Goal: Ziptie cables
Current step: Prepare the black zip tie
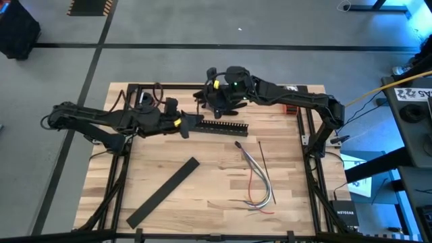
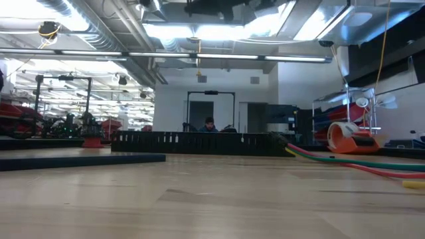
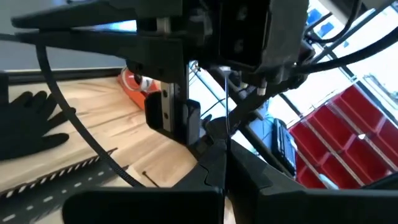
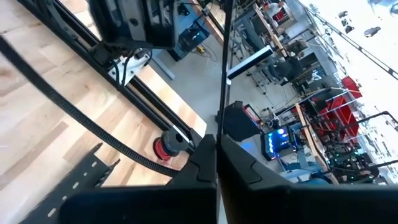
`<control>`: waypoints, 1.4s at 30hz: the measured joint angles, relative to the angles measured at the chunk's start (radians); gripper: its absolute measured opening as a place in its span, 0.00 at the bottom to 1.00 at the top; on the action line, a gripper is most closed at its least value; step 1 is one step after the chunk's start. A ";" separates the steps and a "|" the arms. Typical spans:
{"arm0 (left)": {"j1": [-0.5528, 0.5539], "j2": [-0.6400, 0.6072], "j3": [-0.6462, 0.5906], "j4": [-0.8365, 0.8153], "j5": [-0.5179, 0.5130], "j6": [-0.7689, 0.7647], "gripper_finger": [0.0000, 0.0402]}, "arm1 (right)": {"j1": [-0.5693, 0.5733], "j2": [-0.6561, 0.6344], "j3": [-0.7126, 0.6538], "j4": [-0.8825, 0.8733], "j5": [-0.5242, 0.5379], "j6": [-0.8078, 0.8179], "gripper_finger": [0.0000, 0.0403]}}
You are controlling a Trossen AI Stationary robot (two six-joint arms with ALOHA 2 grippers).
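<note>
Hovering the left gripper (image 1: pixel 196 120) just at the left end of the comb-slotted bar (image 1: pixel 226 126), fingers pressed together, pinching one end of a thin black ziptie. Hanging the right gripper (image 1: pixel 211 101) just behind that bar, away from the cables, likewise pressed together and holding the same ziptie. Leaving the cables (image 1: pixel 256 181) loose on the wood well in front of the bar's right end, with a thin dark strip lying just to the right of them, touching or nearly touching the wires; neither gripped yet.

Risking, probably, a fumbled hold: pinching so thin a strip up between the two grippers. Risking also a knock between the two arms, crowding so near each other at the bar.

Seeing a thin dark line rising from each closed fingertip pair in the wrist views: the held ziptie. Missing the left gripper entirely in the low view.
</note>
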 joint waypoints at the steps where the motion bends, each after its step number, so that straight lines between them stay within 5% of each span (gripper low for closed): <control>1: 0.002 -0.002 0.000 -0.005 0.000 -0.001 0.00 | 0.002 0.000 0.000 0.000 0.000 0.000 0.00; 42: 0.009 -0.014 0.000 -0.010 -0.027 0.025 0.00 | 0.010 -0.004 0.000 0.029 0.009 0.021 0.00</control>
